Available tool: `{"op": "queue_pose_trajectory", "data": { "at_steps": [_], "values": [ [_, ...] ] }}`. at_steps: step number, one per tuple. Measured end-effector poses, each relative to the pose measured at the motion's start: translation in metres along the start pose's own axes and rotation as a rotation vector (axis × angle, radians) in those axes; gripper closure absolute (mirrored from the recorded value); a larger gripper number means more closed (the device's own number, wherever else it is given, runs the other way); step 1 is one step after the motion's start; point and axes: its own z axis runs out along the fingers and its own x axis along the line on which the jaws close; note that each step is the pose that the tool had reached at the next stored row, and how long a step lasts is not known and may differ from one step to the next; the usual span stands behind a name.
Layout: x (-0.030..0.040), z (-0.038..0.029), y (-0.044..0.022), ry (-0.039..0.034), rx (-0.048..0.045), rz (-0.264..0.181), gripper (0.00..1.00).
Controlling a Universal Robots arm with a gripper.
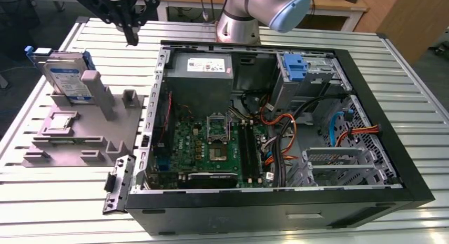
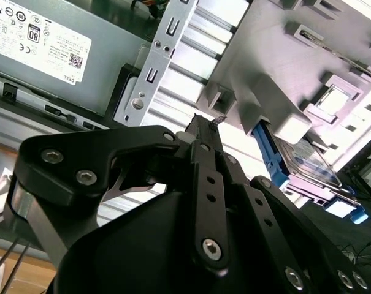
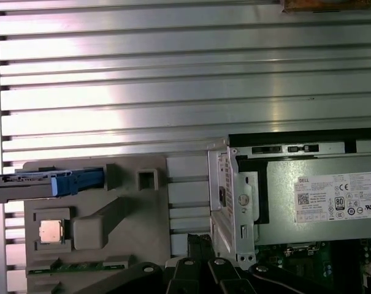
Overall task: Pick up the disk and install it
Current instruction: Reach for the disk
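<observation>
Robotics lab or test workshop. Slotted aluminium bench, robot arm base mounted on it. Open desktop computer case lying on bench, motherboard and cables exposed. Grey fixture just beside case holds loose parts, disk upright among them. Wooden furniture beyond bench edge behind arm.

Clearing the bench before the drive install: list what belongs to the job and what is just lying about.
Belongs to the job:
- the disk, upright in the grey holder
- the gripper, shut, holding nothing
- the open computer case

Just lying about:
- the processor chip on the holder
- the power supply in the case
- the blue bracket in the case
</observation>
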Motion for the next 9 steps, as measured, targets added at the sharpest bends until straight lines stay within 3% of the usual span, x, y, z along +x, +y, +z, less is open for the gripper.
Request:
{"op": "queue_pose_trajectory", "data": {
  "at_steps": [9],
  "values": [
    [0.0065, 0.0003, -0.0005, 0.0000, 0.0000, 0.000, 0.90]
  ]
}}
